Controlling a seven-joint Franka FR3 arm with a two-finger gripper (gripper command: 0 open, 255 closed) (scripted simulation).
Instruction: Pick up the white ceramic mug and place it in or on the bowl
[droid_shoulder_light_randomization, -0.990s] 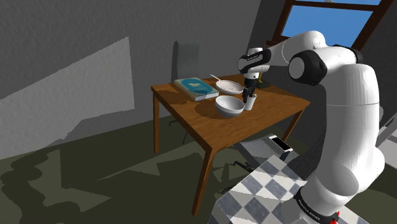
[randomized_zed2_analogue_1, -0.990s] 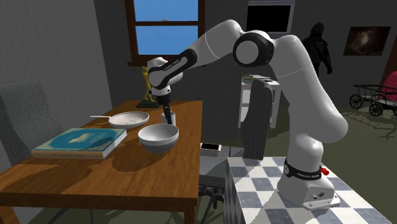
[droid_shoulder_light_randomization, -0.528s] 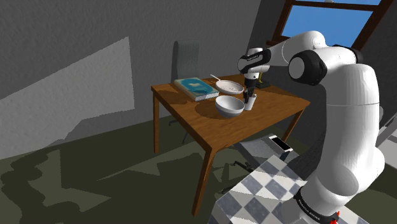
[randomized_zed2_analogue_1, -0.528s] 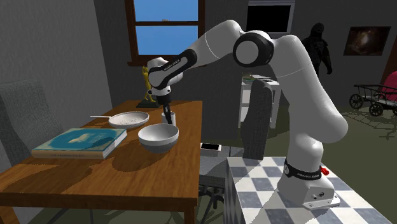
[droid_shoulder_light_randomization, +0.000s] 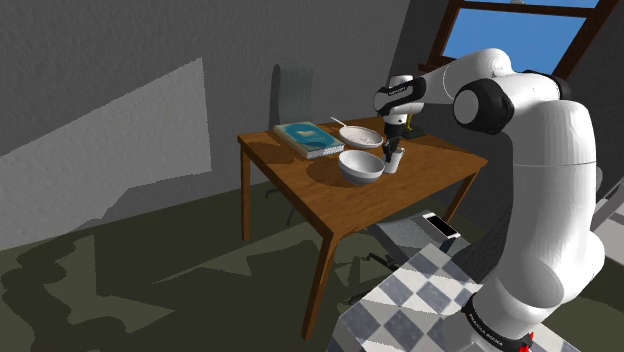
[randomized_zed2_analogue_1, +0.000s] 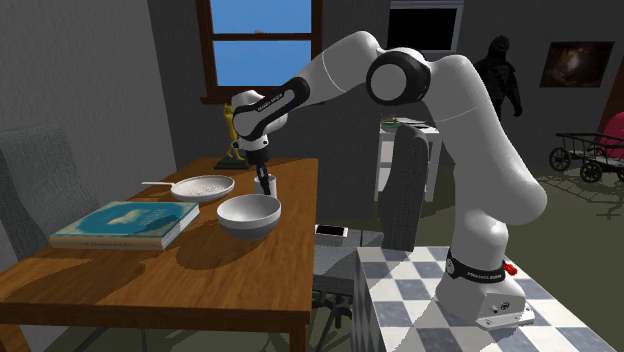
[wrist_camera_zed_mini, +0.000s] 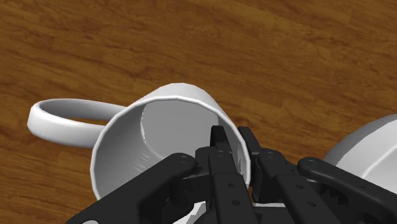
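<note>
A white mug (wrist_camera_zed_mini: 146, 143) stands upright on the wooden table (droid_shoulder_light_randomization: 400, 195), its handle (wrist_camera_zed_mini: 60, 121) pointing away from the bowl. My black gripper (wrist_camera_zed_mini: 232, 143) is shut on the mug's rim wall, one finger inside and one outside. In the shoulder view the gripper (droid_shoulder_light_randomization: 393, 150) comes straight down onto the mug (droid_shoulder_light_randomization: 397, 159), just behind the white bowl (droid_shoulder_light_randomization: 361, 166). The second exterior view has the mug (randomized_zed2_analogue_1: 267, 186) beyond the bowl (randomized_zed2_analogue_1: 249, 213), under the gripper (randomized_zed2_analogue_1: 264, 180). The bowl's edge (wrist_camera_zed_mini: 369, 153) lies close beside the fingers.
A shallow white dish (droid_shoulder_light_randomization: 361, 135) with a spoon and a blue book (droid_shoulder_light_randomization: 308, 138) lie farther back on the table. A yellow figure (randomized_zed2_analogue_1: 233, 140) stands near the window. A grey chair (droid_shoulder_light_randomization: 293, 95) is behind the table; a phone (droid_shoulder_light_randomization: 440, 225) lies off its near side.
The fingers have closed onto the mug's wall. The arm, the mug and the bowl stay where they were.
</note>
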